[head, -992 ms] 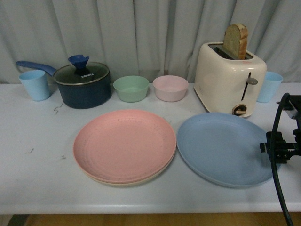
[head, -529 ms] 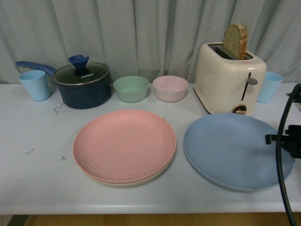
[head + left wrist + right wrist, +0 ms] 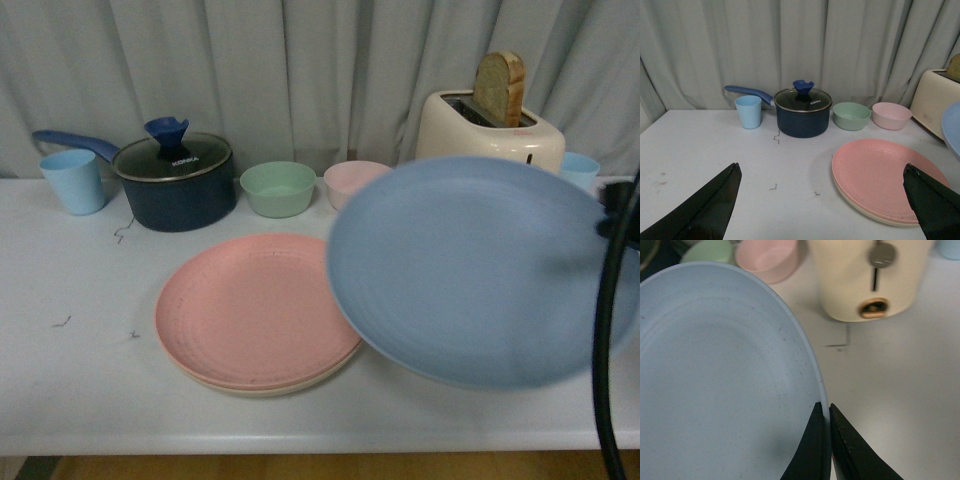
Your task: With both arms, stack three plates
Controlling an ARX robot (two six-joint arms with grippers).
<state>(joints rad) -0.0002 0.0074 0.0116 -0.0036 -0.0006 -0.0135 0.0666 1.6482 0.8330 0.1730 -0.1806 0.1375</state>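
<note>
The blue plate (image 3: 480,270) hangs tilted above the table, its left edge over the right side of the pink plate (image 3: 260,308). My right gripper (image 3: 824,406) is shut on the blue plate's (image 3: 720,375) rim, one finger on each face. The pink plate (image 3: 885,172) lies on the beige plate (image 3: 300,385), of which only a thin rim shows beneath it. My left gripper (image 3: 822,170) is open above the table, its fingertips (image 3: 732,172) wide apart, the right one over the pink plate's edge. In the front view only a black cable and the dark gripper tip of the right arm show.
A cream toaster (image 3: 490,135) with a bread slice stands behind the blue plate. Along the back are a pink bowl (image 3: 350,180), a green bowl (image 3: 278,187), a dark pot with lid (image 3: 175,180) and a light blue cup (image 3: 73,180). Another blue cup (image 3: 580,170) sits far right.
The blue plate has left the table, risen and swung left toward the pink plate, tilting up and now covering much of the toaster. The pink and beige plates have not moved.
</note>
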